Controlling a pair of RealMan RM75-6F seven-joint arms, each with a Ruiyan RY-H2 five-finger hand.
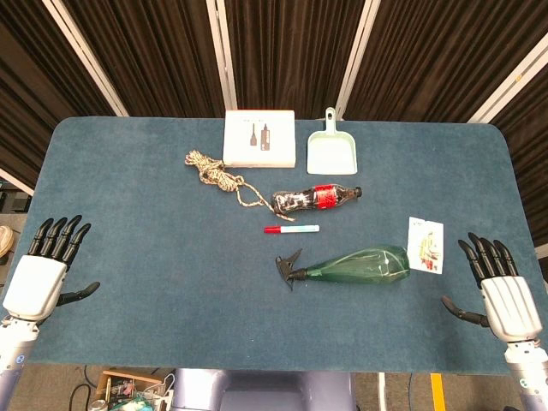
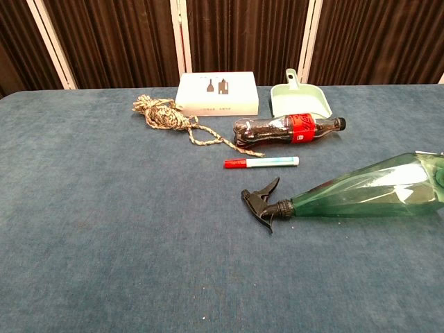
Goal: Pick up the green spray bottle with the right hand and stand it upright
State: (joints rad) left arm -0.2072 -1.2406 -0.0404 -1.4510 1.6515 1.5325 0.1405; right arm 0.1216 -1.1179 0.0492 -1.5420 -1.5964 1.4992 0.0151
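Observation:
The green spray bottle (image 1: 360,265) lies on its side on the blue table, black trigger head (image 1: 289,267) pointing left and its base to the right. The chest view shows the same bottle (image 2: 368,189) flat, with the nozzle (image 2: 262,201) at centre. My right hand (image 1: 501,295) hovers open at the table's right front edge, fingers spread, well to the right of the bottle and apart from it. At the left front edge my left hand (image 1: 43,274) is open too, holding nothing. Neither hand appears in the chest view.
Behind the bottle lie a red-capped marker (image 1: 291,229), a cola bottle (image 1: 315,199) on its side, a coiled rope (image 1: 218,175), a white box (image 1: 259,139) and a pale green dustpan (image 1: 330,151). A printed card (image 1: 426,246) sits just right of the spray bottle's base.

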